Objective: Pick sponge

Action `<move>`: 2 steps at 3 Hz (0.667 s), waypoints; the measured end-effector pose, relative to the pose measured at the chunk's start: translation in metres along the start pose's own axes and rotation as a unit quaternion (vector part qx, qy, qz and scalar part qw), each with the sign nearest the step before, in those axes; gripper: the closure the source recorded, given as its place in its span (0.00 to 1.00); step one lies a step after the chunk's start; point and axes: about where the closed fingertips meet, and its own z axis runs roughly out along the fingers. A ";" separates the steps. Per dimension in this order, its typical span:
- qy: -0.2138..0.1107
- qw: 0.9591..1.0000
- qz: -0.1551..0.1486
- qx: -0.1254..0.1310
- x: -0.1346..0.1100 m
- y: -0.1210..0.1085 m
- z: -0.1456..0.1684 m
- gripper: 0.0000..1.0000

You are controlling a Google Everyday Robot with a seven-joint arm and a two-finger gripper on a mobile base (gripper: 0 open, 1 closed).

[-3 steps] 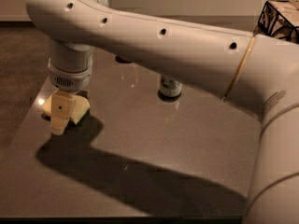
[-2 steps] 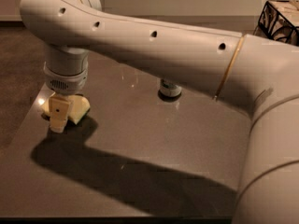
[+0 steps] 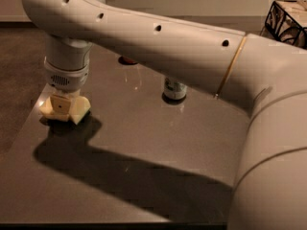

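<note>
Gripper [image 3: 62, 113] down on sponge [image 3: 79, 111] by table [image 3: 144, 123] edge at 9 o'clock, grip state can't tell, open tabletop toward 4 o'clock, can [image 3: 174, 87] near 12, label unreadable.

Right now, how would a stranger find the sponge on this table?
On the dark table, look at the left edge, where the pincer hangs. The sponge lies right under it: pale yellow foam, low and flat, unlike the upright can mid-table.
</note>
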 end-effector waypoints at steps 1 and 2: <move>-0.016 0.999 -0.039 -0.015 -0.006 0.003 -0.030 0.88; -0.029 0.995 -0.090 -0.028 -0.011 0.008 -0.063 1.00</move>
